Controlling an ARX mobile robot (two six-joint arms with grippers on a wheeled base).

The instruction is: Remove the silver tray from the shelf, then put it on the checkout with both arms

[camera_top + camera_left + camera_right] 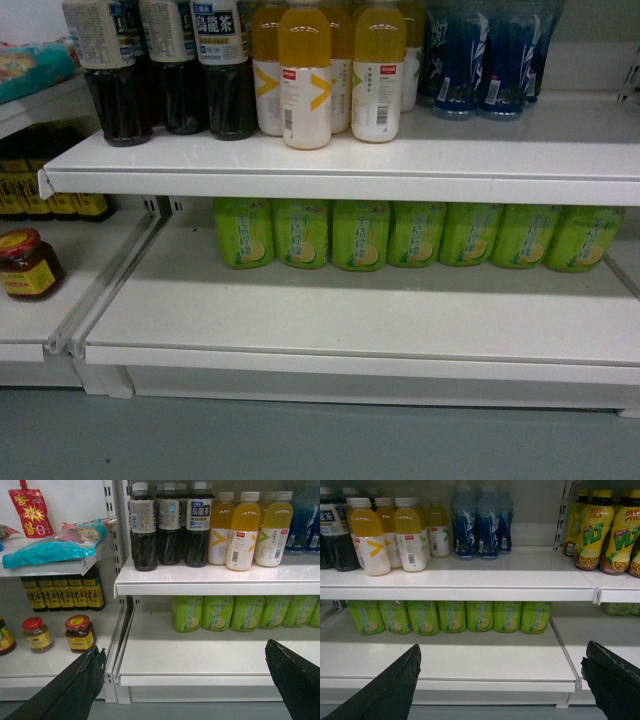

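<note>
- No silver tray anywhere in these shots, and no checkout counter either. Can't tell where the tray is; it's simply out of sight in all three views.
- So as I read it, nothing is visibly done yet: the tray has to be found, lifted off with both arms, then carried to the checkout.
- Left pincer [187, 680]: jaws spread wide, nothing between them. Right pincer [502, 680]: same, splayed open and empty.
- Both point at the lower shelf [350, 320], bare white at the front, with green drink cartons [400, 235] lined up along the back.
- Upper board carries dark tea bottles [170, 70], orange juice bottles [305, 75] and blue bottles [490, 60].
- Left bay has jars with red lids [80, 632]. Grey floor [300, 440] below.
</note>
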